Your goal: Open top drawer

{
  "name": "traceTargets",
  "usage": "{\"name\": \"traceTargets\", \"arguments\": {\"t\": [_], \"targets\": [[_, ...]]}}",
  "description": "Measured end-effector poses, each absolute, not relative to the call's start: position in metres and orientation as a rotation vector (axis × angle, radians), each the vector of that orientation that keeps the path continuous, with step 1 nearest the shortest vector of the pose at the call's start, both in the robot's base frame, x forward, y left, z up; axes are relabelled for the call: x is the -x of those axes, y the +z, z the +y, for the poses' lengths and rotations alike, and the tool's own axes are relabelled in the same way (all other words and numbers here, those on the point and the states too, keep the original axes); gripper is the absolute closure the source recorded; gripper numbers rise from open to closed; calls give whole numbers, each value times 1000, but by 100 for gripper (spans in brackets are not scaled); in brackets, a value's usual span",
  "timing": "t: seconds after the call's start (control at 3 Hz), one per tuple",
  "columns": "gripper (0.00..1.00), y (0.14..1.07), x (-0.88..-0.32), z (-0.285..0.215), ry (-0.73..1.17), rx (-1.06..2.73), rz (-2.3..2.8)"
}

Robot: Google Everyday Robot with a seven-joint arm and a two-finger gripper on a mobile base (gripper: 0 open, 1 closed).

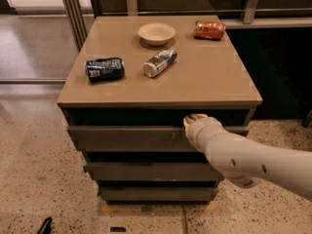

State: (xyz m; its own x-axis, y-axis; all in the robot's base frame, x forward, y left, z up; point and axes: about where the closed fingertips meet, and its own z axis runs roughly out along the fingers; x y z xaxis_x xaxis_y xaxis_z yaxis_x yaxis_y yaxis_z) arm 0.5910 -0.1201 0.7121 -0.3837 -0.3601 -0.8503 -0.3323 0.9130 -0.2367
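The top drawer (126,138) is the uppermost grey-brown front of the cabinet, just under the tan top, with a dark gap above it. It stands a little forward of the two narrower fronts below. My gripper (195,118) is at the drawer's upper edge, right of centre, reaching into the dark gap above the front. My white arm (243,157) comes in from the lower right and covers the right part of the drawer front. The fingers are visible ahead of the wrist.
On the cabinet top (214,77) lie a blue crushed can (105,69), a silver can on its side (160,62), a pale bowl (156,33) and an orange-red can (209,29). Two lower drawer fronts (146,171) sit beneath. Speckled floor (34,179) surrounds the cabinet.
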Motion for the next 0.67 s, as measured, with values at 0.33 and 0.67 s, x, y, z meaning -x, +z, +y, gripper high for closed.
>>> {"name": "traceTargets", "arguments": {"t": [0.33,0.67], "targets": [[100,717,-610,-125,-81,451,1989],[100,718,-610,-125,-84,447,1988]]}}
